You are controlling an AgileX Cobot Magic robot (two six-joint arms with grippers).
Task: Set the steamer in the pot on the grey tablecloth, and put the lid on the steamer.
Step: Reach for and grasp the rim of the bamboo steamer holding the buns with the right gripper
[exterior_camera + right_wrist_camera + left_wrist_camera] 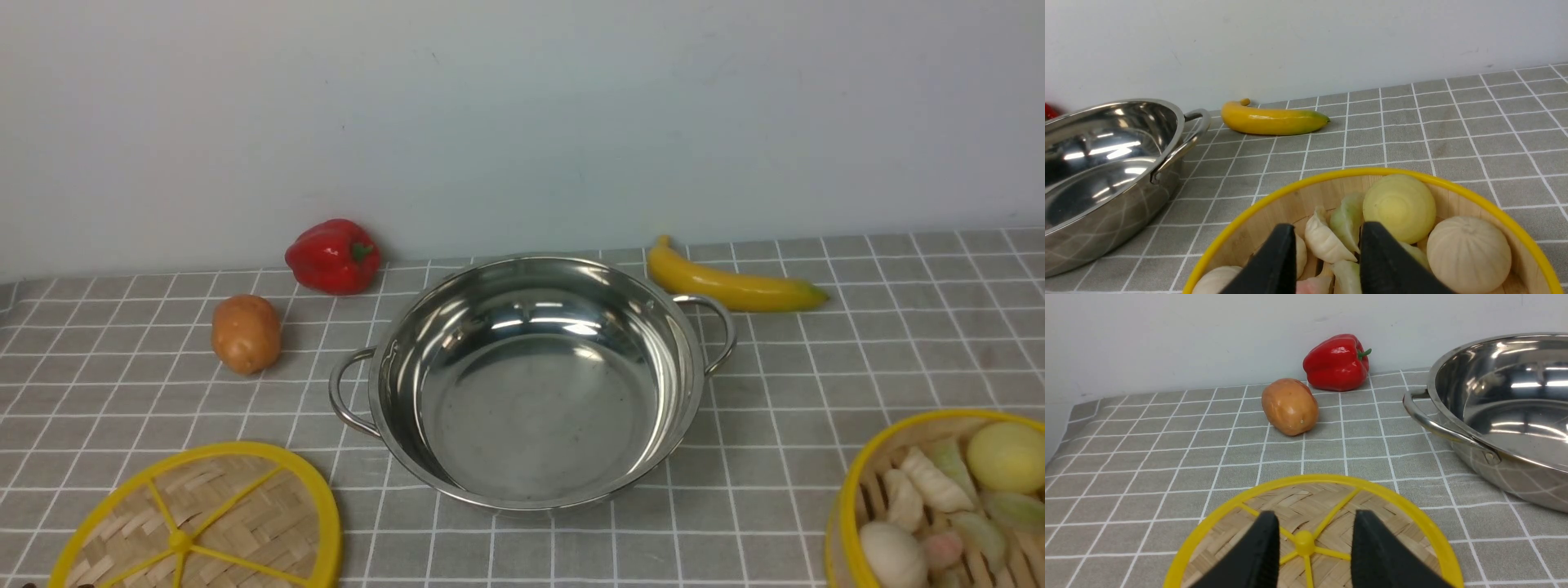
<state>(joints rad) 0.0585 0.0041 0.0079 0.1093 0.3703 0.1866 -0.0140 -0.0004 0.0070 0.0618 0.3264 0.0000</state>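
no readable text, labels, brands or numbers anywhere, as far as these views show

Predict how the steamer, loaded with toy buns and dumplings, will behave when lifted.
The steamer probably stays stiff, given its solid rim. The loose buns may roll if it tilts. Its smooth plastic rim could slip, so lift it level.

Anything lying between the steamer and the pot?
Nothing: in the front view and the right wrist view only bare grey tablecloth separates the steamer from the pot.
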